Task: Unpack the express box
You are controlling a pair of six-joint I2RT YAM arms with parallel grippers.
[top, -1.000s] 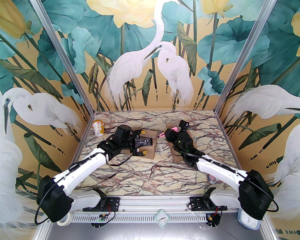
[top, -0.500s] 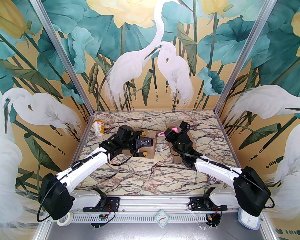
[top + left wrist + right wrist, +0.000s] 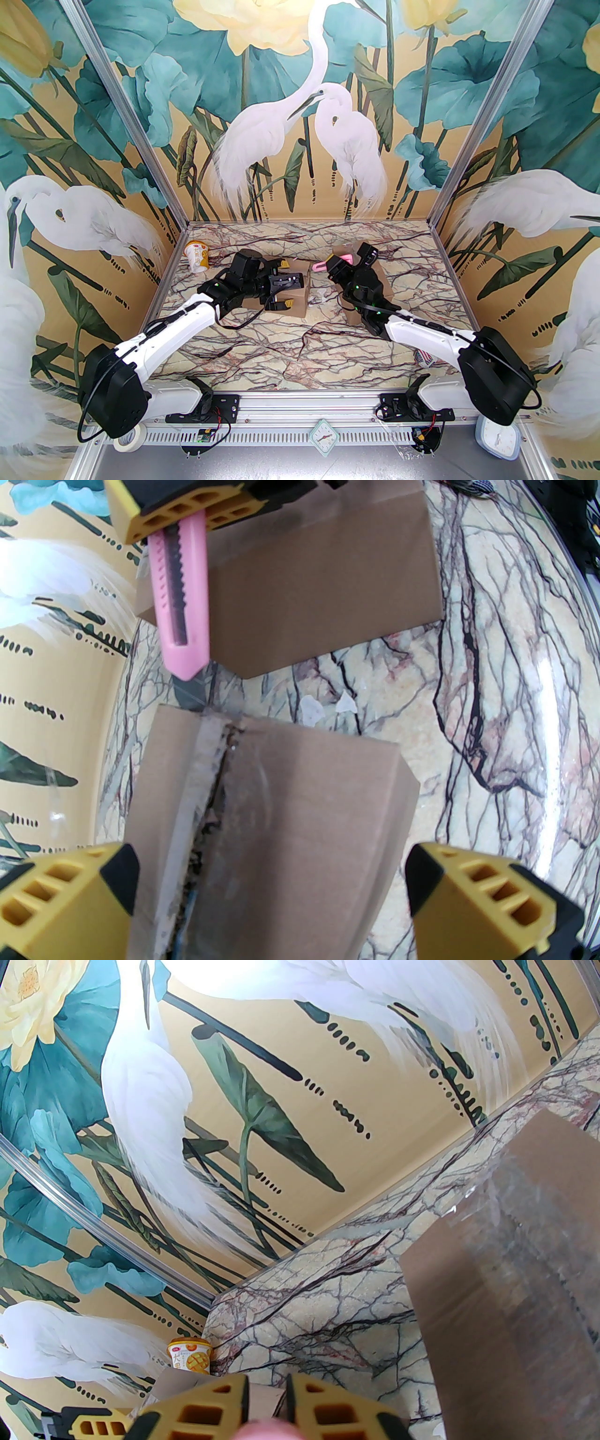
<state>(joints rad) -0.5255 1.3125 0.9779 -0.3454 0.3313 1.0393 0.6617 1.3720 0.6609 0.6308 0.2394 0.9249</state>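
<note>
Between heron-mural walls (image 3: 300, 117), over marble table (image 3: 300, 347), left jaws gape, right jaws grasp cutter (image 3: 180, 602).

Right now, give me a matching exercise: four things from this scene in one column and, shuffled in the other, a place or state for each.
1. left tool
2. right tool
3. cup
4. left box

a. in the far left corner of the table
b. tape seam split along its top
c. shut on the pink knife
d. open wide

Pairs: 1-d, 2-c, 3-a, 4-b
</note>
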